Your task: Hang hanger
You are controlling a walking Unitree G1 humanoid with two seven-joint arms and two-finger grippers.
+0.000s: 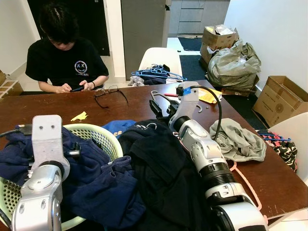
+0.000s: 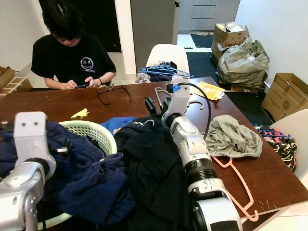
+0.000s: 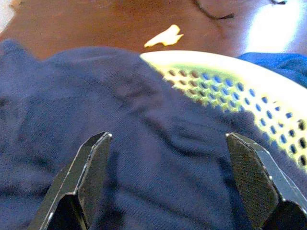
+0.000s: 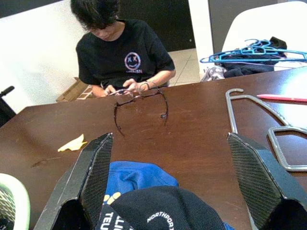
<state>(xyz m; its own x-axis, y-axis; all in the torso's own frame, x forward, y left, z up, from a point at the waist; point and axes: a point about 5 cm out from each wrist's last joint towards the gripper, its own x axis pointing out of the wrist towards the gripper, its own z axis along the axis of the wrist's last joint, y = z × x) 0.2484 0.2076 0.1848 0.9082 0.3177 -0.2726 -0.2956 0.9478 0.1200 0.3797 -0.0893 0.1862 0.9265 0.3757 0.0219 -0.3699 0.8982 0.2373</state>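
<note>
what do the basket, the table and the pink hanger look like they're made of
Basket: looks like pale green moulded plastic, with rows of small punched holes and a smooth rolled rim. Table: seems dark brown wood or veneer with a glossy finish; window light reflects off it. Pink hanger: probably plastic, thin, uniformly coloured and matte, though coated wire cannot be ruled out.

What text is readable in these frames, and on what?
"NORTHPOR", cut off past that: white letters on the black garment in front of the right end effector.
"TE" and "LLI", fragments in white at that garment's left edge; the rest is hidden.
Round logo on the person's black T-shirt: a face-like graphic, lettering below too small to read.
Cardboard boxes: no legible print.
</note>
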